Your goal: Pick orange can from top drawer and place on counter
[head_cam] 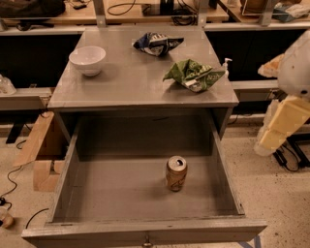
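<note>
The orange can point(176, 173) stands upright on the floor of the open top drawer point(97, 193), right of centre and toward the front. It has a silver top with a pull tab. The drawer is pulled fully out, with its small knob point(147, 239) at the front edge. The grey counter point(131, 80) lies above and behind the drawer. My arm hangs at the right edge of the camera view, and its cream-yellow end, the gripper point(280, 127), is outside the drawer, well right of the can and higher than it, holding nothing that I can see.
On the counter sit a white bowl point(88, 59) at back left, a dark blue chip bag point(156, 42) at the back and a green chip bag point(193, 76) at right. Cardboard point(41, 150) leans left of the cabinet. A wooden desk with cables point(145, 12) stands behind.
</note>
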### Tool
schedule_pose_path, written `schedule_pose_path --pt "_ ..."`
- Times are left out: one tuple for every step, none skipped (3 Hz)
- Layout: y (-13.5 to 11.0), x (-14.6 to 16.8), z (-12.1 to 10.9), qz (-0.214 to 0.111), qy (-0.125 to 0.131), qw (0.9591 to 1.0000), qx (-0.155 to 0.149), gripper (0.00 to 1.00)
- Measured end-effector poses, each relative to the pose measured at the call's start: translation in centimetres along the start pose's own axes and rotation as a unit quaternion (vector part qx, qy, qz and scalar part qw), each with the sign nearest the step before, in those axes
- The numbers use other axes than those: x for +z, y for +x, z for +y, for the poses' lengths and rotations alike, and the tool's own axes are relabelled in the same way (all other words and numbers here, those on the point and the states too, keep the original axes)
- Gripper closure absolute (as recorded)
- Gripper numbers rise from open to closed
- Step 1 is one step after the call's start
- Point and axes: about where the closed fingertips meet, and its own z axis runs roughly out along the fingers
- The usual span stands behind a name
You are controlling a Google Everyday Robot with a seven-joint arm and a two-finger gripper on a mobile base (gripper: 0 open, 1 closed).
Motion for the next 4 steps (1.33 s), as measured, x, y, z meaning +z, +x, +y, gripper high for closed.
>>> schedule_pose_path --pt "1.4 5.4 2.5 -0.074 -0.021 0.9967 0.027 0.00" --pt "2.1 14.3 5.2 -0.210 -0.041 0.9754 0.052 0.00" --pt "-0.4 17.6 4.7 -0.327 -0.023 0.9426 0.063 0.00" --pt "-2.7 19.4 4.0 -0.416 -0.007 0.9074 0.059 0.00"
